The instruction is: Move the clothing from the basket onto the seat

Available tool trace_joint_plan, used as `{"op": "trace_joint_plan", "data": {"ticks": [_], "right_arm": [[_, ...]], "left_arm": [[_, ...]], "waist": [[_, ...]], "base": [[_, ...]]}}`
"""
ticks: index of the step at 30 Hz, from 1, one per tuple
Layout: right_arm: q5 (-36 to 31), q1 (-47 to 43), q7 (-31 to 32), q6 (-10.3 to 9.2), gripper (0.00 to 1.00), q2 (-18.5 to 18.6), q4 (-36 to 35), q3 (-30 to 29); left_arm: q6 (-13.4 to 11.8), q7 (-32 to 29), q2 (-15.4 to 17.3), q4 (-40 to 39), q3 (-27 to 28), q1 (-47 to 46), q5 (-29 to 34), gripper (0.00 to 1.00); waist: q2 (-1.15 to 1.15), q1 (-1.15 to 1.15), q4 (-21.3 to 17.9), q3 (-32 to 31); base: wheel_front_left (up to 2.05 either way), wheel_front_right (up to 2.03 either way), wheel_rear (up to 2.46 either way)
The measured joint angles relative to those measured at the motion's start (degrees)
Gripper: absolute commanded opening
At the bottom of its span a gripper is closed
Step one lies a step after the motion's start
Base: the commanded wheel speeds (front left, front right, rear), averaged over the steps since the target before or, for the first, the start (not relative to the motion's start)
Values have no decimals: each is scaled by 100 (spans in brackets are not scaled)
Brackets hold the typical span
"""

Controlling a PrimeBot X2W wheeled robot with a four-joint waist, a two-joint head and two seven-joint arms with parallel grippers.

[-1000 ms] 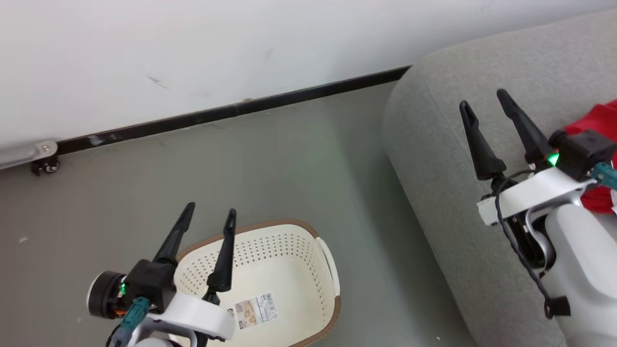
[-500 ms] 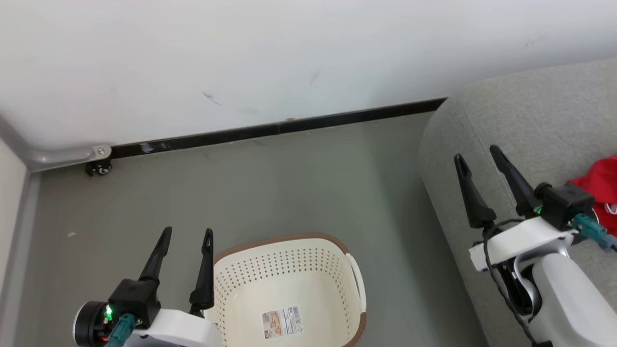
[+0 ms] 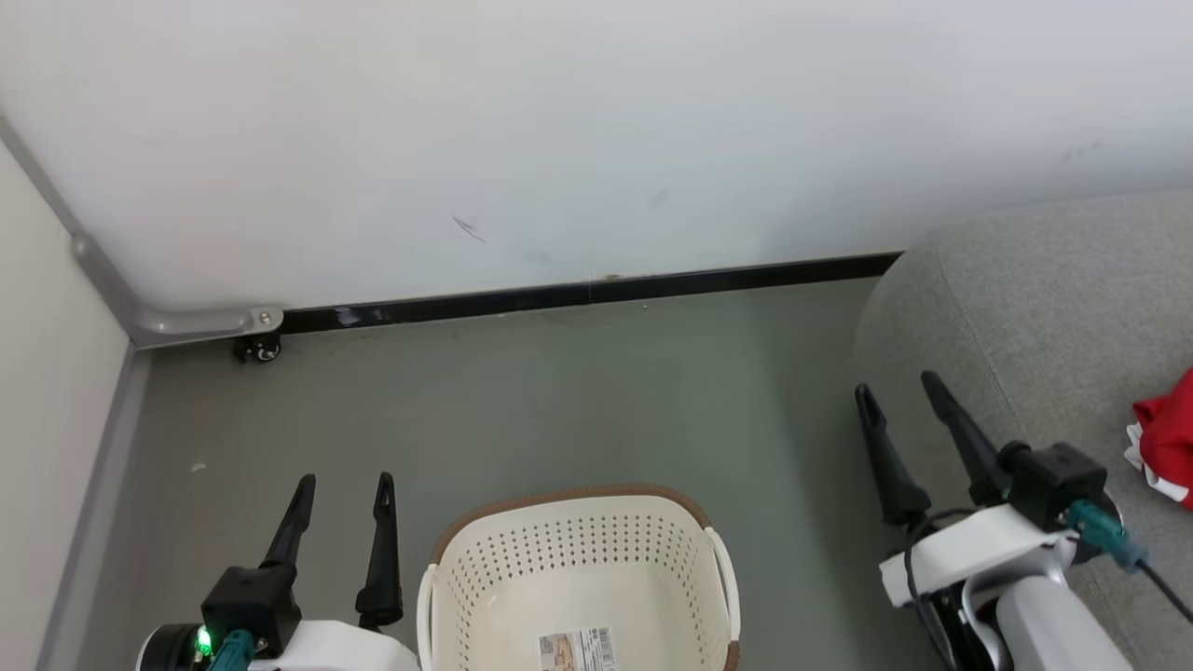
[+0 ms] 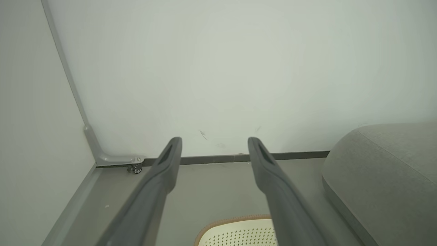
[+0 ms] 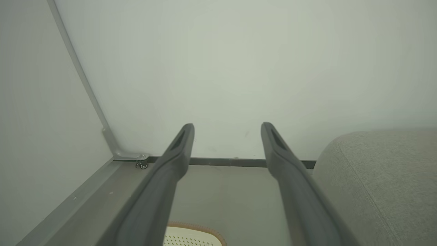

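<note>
**Change since earlier pictures.** The head camera has swung, so the whole picture has shifted: a wall corner and side panel (image 3: 47, 373) now show at the left. The basket (image 3: 569, 492) sits lower and nearer the middle. Less of the clothing (image 3: 1170, 438) shows at the right edge.
- Left gripper (image 3: 345, 480): earlier its fingers crossed the basket's left rim. Now it stands just left of the basket, apart from it, fingers still spread, holding nothing.
- Right gripper (image 3: 896, 384): now at the seat's left edge, one tip over the floor (image 3: 559, 391), fingers still spread, holding nothing, apart from the clothing.

**Task items.**
- Basket: on the floor between the grippers, with only its label (image 3: 576, 650) inside.
- Clothing: red with white trim, lying on the seat (image 3: 1044, 308).
- Seat: grey, rounded corner towards the wall.

**Surroundings.**
- White wall (image 3: 559, 140) with faint scuffs.
- Black baseboard (image 3: 596, 294) along its foot.
- Grey metal bracket (image 3: 186, 321) at the corner.
- Small black caster (image 3: 256, 349) under the bracket.
- Bare floor lies between basket and seat.
</note>
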State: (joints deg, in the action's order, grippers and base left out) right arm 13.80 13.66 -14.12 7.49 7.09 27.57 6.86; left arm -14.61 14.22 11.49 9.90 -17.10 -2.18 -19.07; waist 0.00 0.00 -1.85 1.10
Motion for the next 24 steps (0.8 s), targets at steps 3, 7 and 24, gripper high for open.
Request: {"op": "trace_joint_plan", "data": {"ticks": [3,7,24], "right_arm": [[-63,-184,0,0,100,-110,-44,-59],[-147,-433,0,0,100,-190,-124,-131],[-490,-997,51,0,100,-374,-559,-303]], "left_arm": [[-2,0,-14,11,31,54,0,100],[-40,0,-48,18,92,99,5,100],[-129,0,-45,-65,144,252,231,100]], "waist": [[0,0,63,-77],[0,0,135,-167],[0,0,237,-361]], "base": [[0,0,0],[0,0,0],[0,0,0]]}}
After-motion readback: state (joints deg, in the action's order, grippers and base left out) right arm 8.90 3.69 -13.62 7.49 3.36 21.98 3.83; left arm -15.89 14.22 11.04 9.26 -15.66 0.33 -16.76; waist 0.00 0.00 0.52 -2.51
